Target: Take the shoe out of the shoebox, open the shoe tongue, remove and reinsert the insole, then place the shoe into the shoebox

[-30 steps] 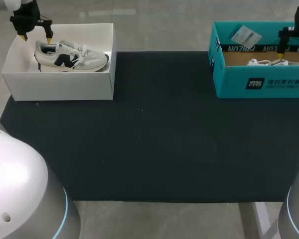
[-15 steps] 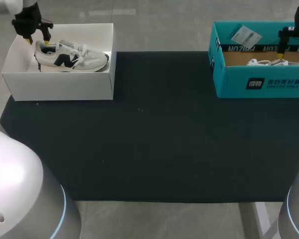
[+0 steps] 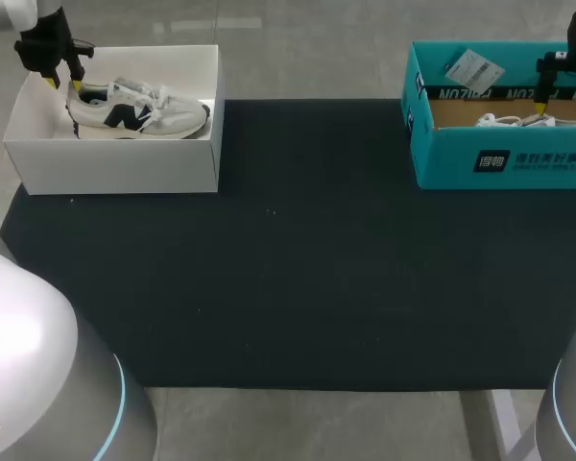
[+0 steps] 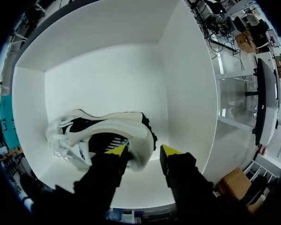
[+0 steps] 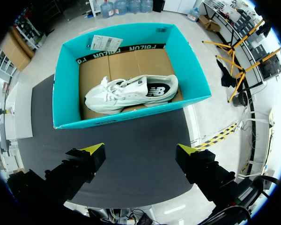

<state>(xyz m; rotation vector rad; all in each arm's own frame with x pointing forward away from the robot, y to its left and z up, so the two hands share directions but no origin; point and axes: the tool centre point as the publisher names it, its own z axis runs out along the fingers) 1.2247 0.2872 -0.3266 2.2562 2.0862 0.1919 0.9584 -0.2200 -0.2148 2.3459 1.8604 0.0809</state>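
A white and black shoe [image 3: 139, 108] stands on its sole in the white shoebox [image 3: 115, 158] at the far left. My left gripper [image 3: 63, 84] hangs over its heel. In the left wrist view the shoe [image 4: 103, 136] has one fingertip [image 4: 116, 150] in its opening, and the other stands just outside the heel with a thin gap, so my left gripper [image 4: 143, 150] is open. A second white shoe [image 5: 131, 93] lies in the teal box [image 3: 504, 158] at the far right. My right gripper [image 5: 139, 150] stands wide open above that box, holding nothing.
A black mat [image 3: 298, 250] covers the table between the two boxes. A paper tag [image 3: 472, 69] rests on the teal box's back wall. The white shoebox's walls [image 4: 187, 93] stand close around my left gripper.
My left gripper's fingers have come much closer together around the shoe's heel and shifted slightly left. The right arm has not moved.
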